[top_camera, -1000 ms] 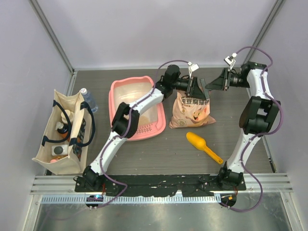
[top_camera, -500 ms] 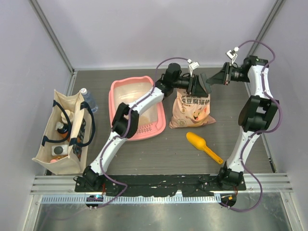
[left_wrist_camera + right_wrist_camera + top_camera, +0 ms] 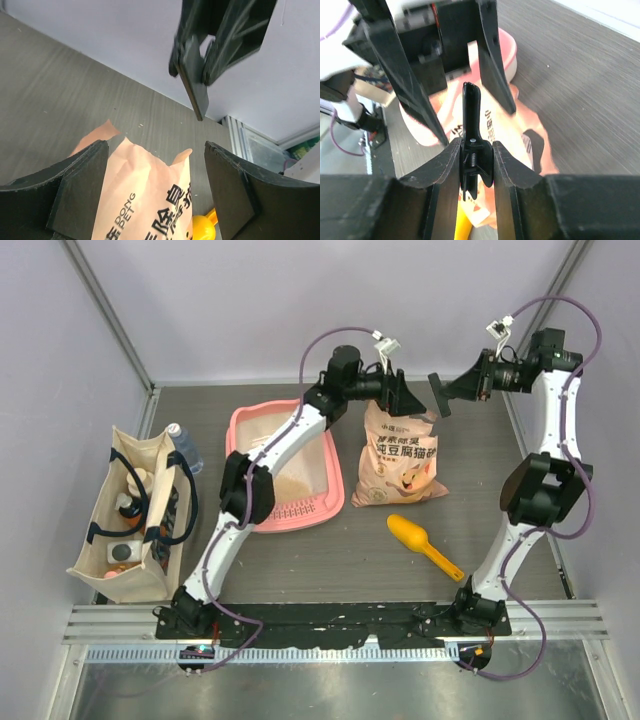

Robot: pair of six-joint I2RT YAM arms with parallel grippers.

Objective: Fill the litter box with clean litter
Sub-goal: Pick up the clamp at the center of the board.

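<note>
Pink litter box sits left of centre in the overhead view. It is a rectangular plastic tray with rounded corners, a whitish floor and a slotted strip along its lower short end. Tan-beige litter lies in a thin sandy patch over the lower right part of the floor, while the upper part shows bare and pale. The left arm crosses diagonally above the tray and hides part of the rim.

Just right of the tray stands a peach-coloured bag printed with a cartoon cat and Chinese characters, its torn top toward the upper edge of the frame. The left gripper hangs over that top with its fingers spread wide. In the left wrist view the bag's ragged edge rises between them, and whether either finger touches it cannot be told. Facing it from the upper right, the right gripper is pressed together on a black clip. The right wrist view shows the clip pinched upright between the pads, not touching the bag below.

A yellow-orange scoop lies on the dark table to the lower right of centre, apart from the bag. At the far left a beige tote bag with dark handles stands full of small items, with a clear bottle just beside its upper corner.
</note>
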